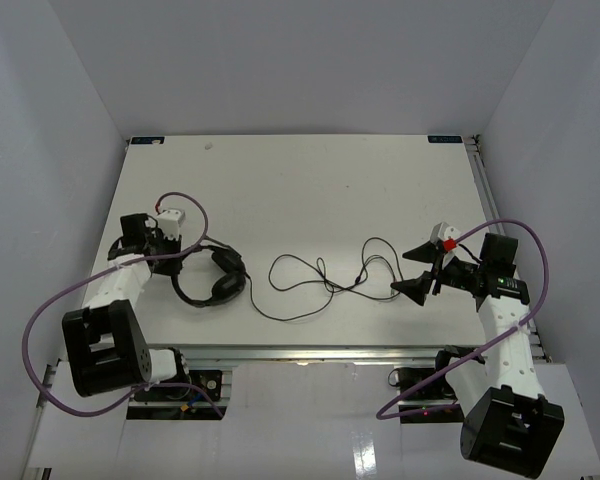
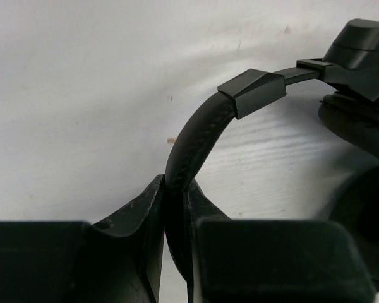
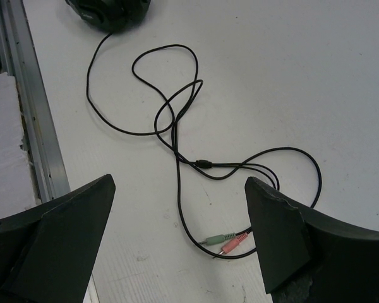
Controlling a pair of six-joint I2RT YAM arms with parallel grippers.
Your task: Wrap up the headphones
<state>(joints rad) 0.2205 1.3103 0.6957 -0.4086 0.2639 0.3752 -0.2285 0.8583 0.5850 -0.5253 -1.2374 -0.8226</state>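
Observation:
The black headphones (image 1: 212,280) lie on the white table at the left, earcups to the right and headband towards my left arm. My left gripper (image 1: 180,266) is shut on the padded headband (image 2: 196,139), which rises from between the jaws (image 2: 175,189) to the earcups (image 2: 360,120). The thin black cord (image 1: 310,285) runs in loose loops rightwards across the table. My right gripper (image 1: 417,270) is open and empty above the cord's far end (image 3: 177,126). The green and pink plugs (image 3: 228,239) lie between its fingers (image 3: 179,183), near the right one.
Purple arm cables (image 1: 50,310) loop beside both arms. An aluminium rail (image 3: 25,126) runs along the table's near edge. White walls enclose the table (image 1: 300,180) at the left, back and right.

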